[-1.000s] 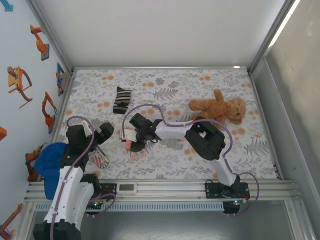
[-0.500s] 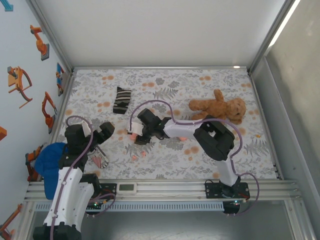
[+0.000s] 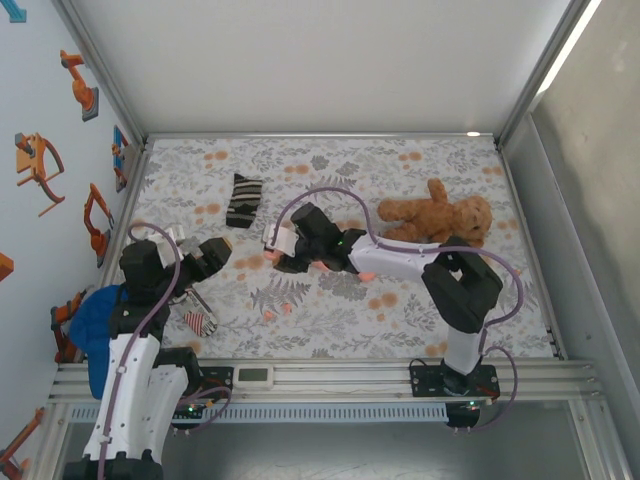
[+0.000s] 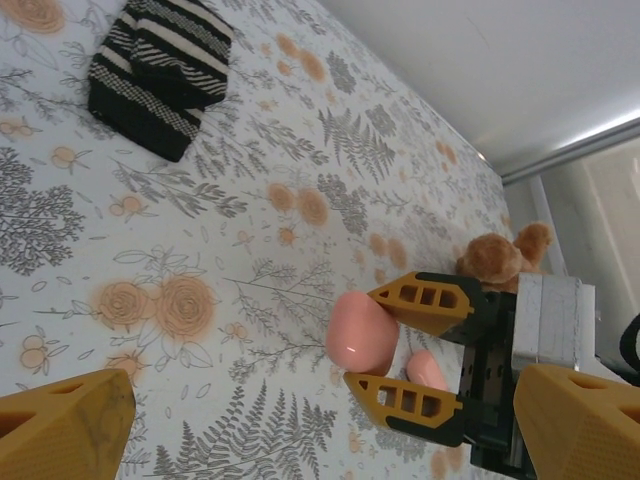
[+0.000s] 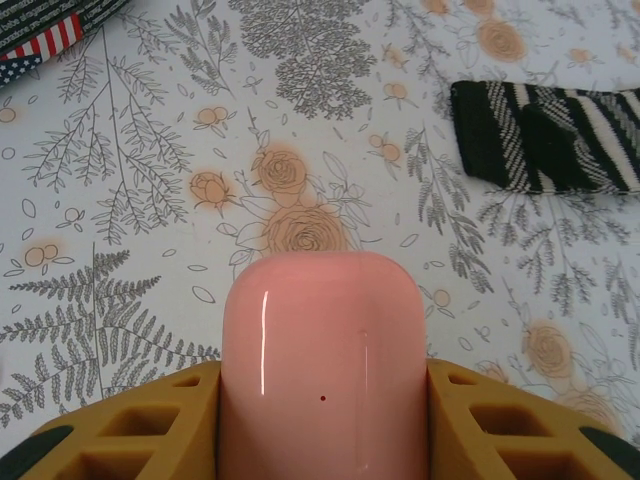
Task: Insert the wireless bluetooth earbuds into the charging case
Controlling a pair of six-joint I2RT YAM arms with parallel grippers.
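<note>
While both arms reach over a table covered by a floral cloth (image 3: 420, 300), the right gripper (image 3: 272, 256) sits left of the cloth's centre. It pinches a salmon-pink charging case (image 5: 322, 350) with rounded corners. In the right wrist view, its two yellow fingers (image 5: 120, 425) press against the case's opposite sides, and the glossy case stands up between them. The lid seam cannot be made out, so it is unclear whether the case is open.

The earbuds (image 3: 285, 308) are two tiny pink nubs lying on the cloth. They lie nearer the front edge than the held case, apart from it and from both grippers.

The left gripper (image 4: 320, 410) hangs at the left side of the table with its yellow fingers spread wide and nothing between them. Its camera looks across at the right gripper and the case. A smaller pink shape (image 4: 428, 370) shows just behind the case in that view, but what it is cannot be told.

A black-and-white striped sock (image 3: 243, 200) lies towards the back left. A brown teddy bear (image 3: 435, 215) lies on its back towards the back right. A small flag-patterned item (image 3: 198, 322) rests under the left arm, and a blue cloth (image 3: 100, 330) hangs off the table's left edge.
</note>
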